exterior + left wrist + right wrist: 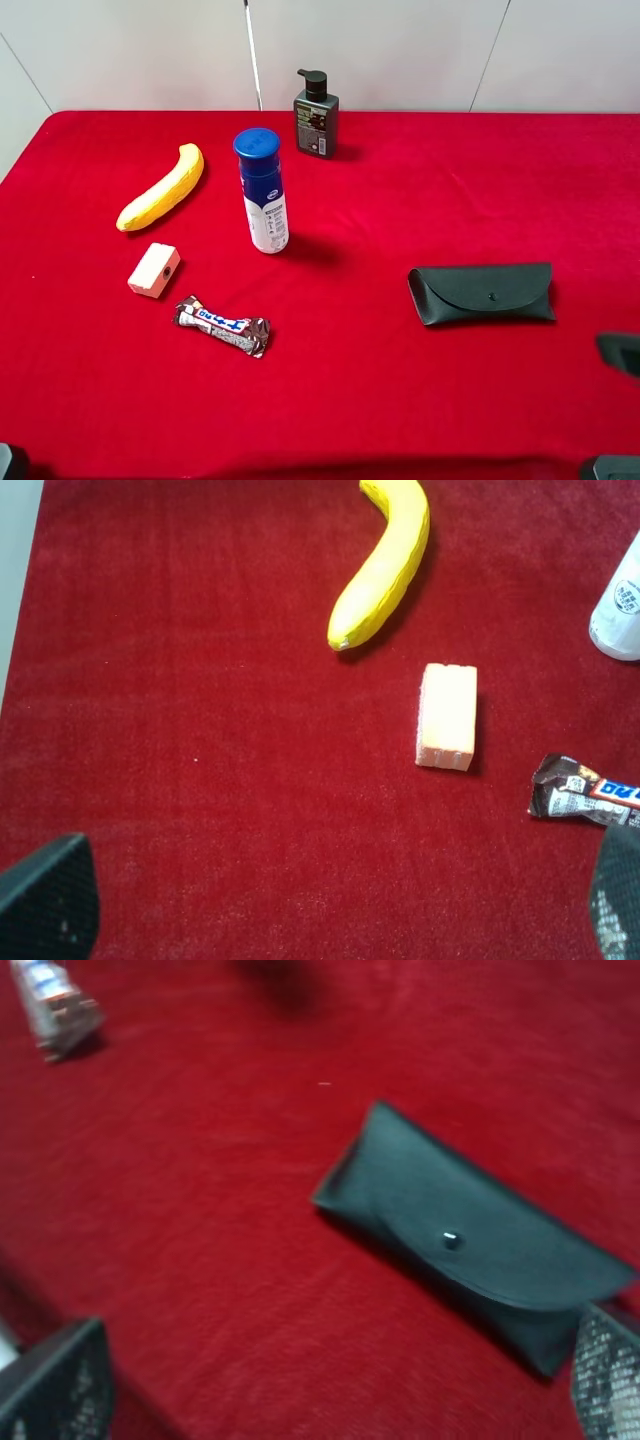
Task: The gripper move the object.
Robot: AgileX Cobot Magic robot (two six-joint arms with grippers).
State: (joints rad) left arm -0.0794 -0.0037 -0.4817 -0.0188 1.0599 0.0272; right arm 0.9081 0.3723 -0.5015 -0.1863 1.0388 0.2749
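Observation:
The candy bar [222, 326] in a shiny brown-and-white wrapper with blue lettering lies flat on the red cloth, front left of centre. In the left wrist view its crimped end [585, 795] shows just beside one finger. My left gripper [330, 920] is open and empty, raised at the front left, with a fingertip [10, 462] at the frame corner. My right gripper [330, 1385] is open and empty at the front right, next to the black glasses case [475, 1235]. The candy bar [55, 1000] is far from it.
A white block [154, 270] lies just behind the candy bar, with a banana [160, 187] beyond it. A white bottle with a blue cap [263, 190] stands mid-table, and a dark pump bottle [316, 118] stands at the back. The glasses case [482, 292] lies at the right.

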